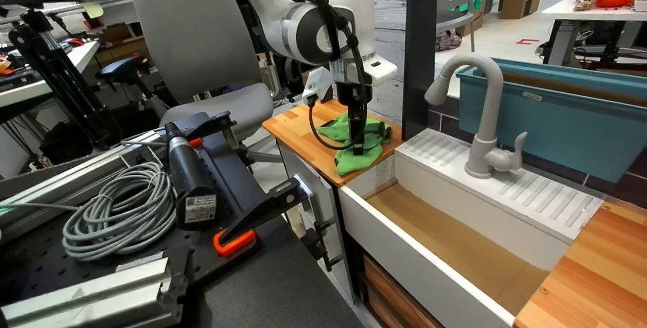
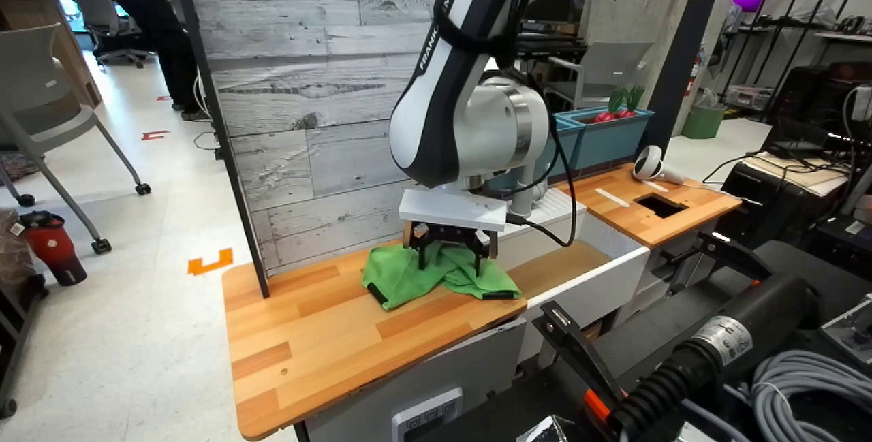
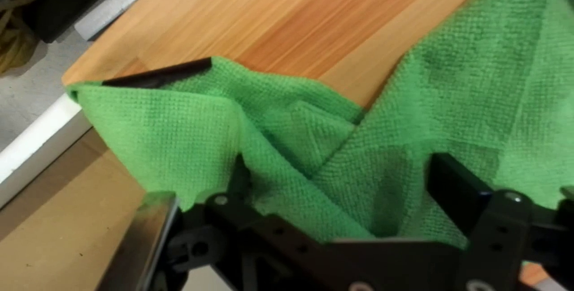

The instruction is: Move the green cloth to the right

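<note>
Wrist view, gripper (image 3: 341,163) spread over green cloth (image 3: 323,147), contact unclear
</note>
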Robot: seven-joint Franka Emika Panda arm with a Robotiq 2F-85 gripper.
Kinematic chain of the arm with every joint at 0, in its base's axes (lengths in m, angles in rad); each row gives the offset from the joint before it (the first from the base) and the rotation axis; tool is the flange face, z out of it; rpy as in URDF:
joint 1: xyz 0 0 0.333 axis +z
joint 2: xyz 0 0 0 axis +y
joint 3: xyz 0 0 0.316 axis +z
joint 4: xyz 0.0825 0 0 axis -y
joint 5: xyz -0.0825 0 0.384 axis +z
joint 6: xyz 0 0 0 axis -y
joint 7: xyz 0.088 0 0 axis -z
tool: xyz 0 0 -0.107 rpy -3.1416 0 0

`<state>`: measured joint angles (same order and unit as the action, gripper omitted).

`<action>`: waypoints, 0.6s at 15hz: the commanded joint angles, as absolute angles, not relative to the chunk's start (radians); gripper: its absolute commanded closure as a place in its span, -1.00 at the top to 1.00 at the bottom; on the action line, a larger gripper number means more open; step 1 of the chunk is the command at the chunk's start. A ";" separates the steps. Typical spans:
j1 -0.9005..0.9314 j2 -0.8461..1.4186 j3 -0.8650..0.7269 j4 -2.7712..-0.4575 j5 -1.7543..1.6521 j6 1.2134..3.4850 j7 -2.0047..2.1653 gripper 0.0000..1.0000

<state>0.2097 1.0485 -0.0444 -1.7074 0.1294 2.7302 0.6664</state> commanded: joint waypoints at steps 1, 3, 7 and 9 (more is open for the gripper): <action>0.218 0.900 0.001 -1.885 0.180 2.833 0.632 1.00; 0.222 0.813 0.039 -1.988 0.203 2.915 0.625 1.00; 0.238 0.809 0.059 -1.982 0.213 2.932 0.606 1.00; 0.240 0.759 0.073 -2.037 0.220 2.940 0.598 1.00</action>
